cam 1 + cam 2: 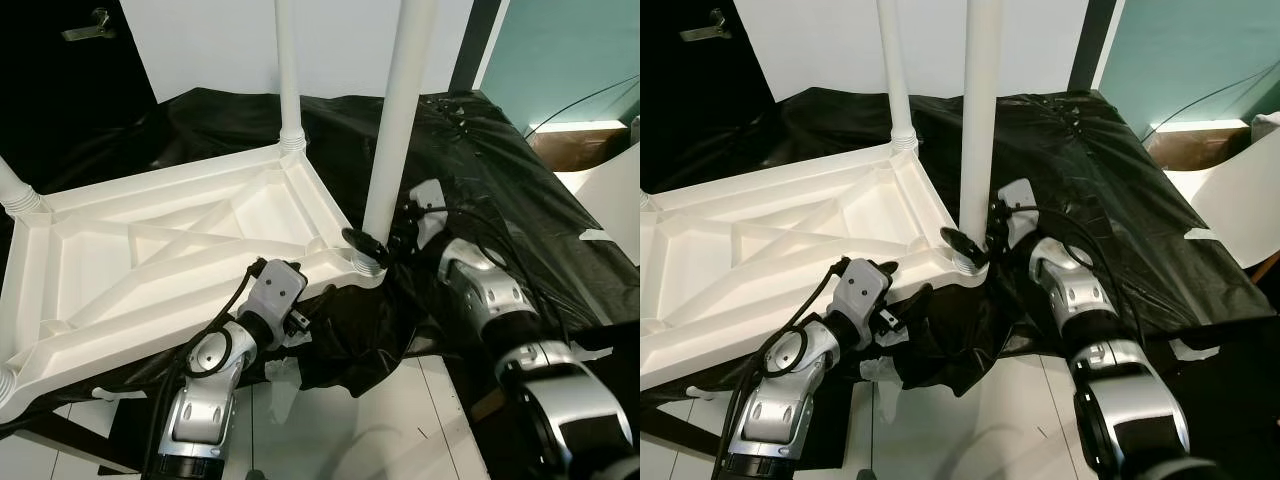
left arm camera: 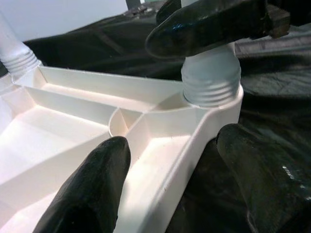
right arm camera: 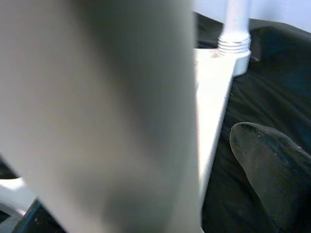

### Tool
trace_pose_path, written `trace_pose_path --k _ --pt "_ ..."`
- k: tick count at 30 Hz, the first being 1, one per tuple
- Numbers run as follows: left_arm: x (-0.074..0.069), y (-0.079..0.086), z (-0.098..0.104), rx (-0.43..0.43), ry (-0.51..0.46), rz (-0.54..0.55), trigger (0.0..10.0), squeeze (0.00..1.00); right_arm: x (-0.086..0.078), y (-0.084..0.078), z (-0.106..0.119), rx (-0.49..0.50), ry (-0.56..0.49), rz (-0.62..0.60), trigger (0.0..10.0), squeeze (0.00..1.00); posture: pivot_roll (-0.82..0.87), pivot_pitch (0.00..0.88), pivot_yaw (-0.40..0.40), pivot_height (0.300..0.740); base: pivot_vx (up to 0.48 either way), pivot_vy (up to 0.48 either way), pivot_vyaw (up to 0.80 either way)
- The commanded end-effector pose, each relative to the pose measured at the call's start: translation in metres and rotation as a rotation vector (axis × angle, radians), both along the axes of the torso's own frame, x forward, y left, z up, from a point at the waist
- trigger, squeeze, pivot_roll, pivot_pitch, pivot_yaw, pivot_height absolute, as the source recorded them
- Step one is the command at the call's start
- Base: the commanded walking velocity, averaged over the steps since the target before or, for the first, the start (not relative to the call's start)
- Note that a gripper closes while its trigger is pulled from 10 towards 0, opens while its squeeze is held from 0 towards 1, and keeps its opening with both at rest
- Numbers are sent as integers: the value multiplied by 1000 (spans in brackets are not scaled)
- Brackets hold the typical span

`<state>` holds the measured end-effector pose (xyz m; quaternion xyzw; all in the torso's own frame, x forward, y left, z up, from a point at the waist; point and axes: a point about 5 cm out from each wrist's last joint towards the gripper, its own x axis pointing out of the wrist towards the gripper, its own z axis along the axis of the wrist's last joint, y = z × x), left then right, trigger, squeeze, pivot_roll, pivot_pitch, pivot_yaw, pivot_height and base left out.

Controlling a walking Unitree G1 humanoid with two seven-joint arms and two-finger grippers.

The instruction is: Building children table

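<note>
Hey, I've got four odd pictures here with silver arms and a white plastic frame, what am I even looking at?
This is a humanoid robot with two silver arms, each ending in a two-fingered black claw. The two wide pictures come from cameras in its head, looking down. The two close-ups come from cameras on its wrists.

A white tabletop lies upside down on a surface draped in black sheeting, with white legs standing up from its corners. The right claw is open around the near leg just above its threaded socket. The left claw sits open astride the tabletop's edge beside that corner, one finger inside the frame and one outside. Another leg stands at the far corner.
</note>
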<state>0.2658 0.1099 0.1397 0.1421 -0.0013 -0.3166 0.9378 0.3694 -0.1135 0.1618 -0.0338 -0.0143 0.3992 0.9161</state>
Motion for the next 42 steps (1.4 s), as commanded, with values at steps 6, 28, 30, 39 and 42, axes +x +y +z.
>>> trace_pose_path --k 6,28,30,39,42 --pt "2 4 -2 -7 -6 96 10000 0 3 9 -5 -93 25 87 510 0 94 0 -29 740 0 0 0" --pt "-3 3 -6 -14 13 98 10000 0 2 9 -37 -46 137 -291 10000 0 95 0 -40 740 0 0 0" --pt "-4 3 -7 -13 15 96 10000 0 1 11 -39 -39 139 -331 10000 0 93 0 -39 740 0 0 0" --pt "-5 1 -7 -17 29 85 10000 0 -18 44 -47 124 173 -567 10000 0 81 0 -30 740 0 0 0" --pt "-6 -1 -8 -21 34 79 10000 0 -24 53 -45 150 175 -554 10000 0 73 0 -31 740 0 0 0"
